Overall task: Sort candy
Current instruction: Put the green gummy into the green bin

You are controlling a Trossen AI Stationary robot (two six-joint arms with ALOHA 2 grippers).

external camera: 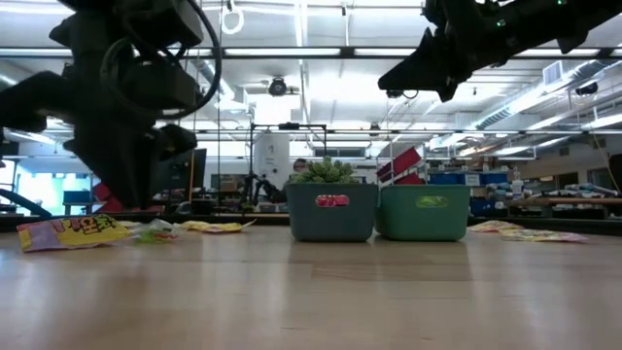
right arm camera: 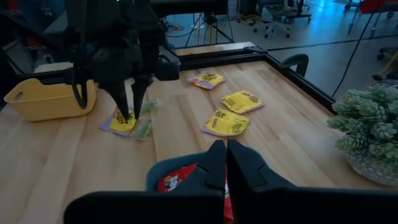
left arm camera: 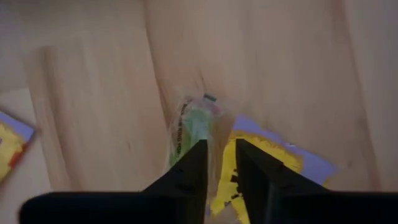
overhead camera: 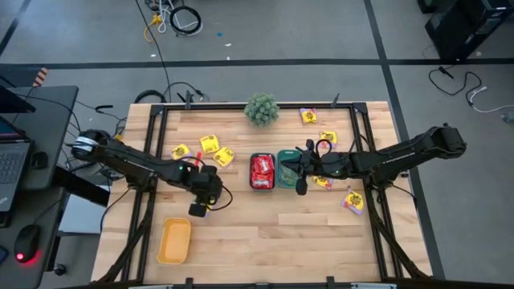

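Left gripper (overhead camera: 198,210) is hanging low over the board just right of the yellow tray (overhead camera: 174,241), fingers (left arm camera: 189,171) parted a narrow slit, nothing clamped between them. Directly under the tips a pale green candy (left arm camera: 189,127) and a yellow candy (left arm camera: 264,158) are lying edge to edge, possibly overlapping; the green sits off one finger, the yellow off the other. Risk: closing here is likely pinching both wrappers at once, or nipping only a foil edge that slips out on the lift, so a mixed pair could be going into one bin. Beyond the tips, three more yellow packets (overhead camera: 210,144) are lying loose. Further right, the teal bin of red candy (overhead camera: 262,171) and the green bin (overhead camera: 288,170) are standing side by side, touching. Right gripper (overhead camera: 301,186) is hovering at the green bin's near edge, fingers clenched, apparently empty. More yellow packets (overhead camera: 352,201) are sitting behind it. Second risk: both arms converging on the bins and clipping each other.
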